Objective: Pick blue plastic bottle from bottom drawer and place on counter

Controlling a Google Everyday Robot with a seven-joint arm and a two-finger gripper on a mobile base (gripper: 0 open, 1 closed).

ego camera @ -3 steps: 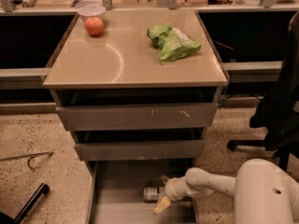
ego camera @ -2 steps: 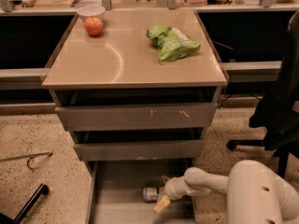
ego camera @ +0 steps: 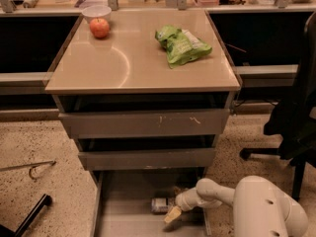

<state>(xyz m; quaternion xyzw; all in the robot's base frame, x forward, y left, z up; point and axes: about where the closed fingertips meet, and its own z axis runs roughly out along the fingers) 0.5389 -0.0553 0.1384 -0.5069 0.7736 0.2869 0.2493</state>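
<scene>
The bottom drawer is pulled out at the foot of the grey cabinet, its flat tray floor showing. The blue plastic bottle lies on its side on the drawer floor, right of the middle. My gripper reaches into the drawer from the right on a white arm and sits right against the bottle's right end, one pale finger pointing down to the left. The beige counter forms the cabinet top above.
On the counter are a red apple, a white bowl behind it, and a green snack bag. Two upper drawers stand slightly open. A black office chair is at the right. A black bar lies on the speckled floor at the left.
The gripper and the bottle stay at nearly the same spot in the drawer. My arm's white body has shifted slightly to the left.
</scene>
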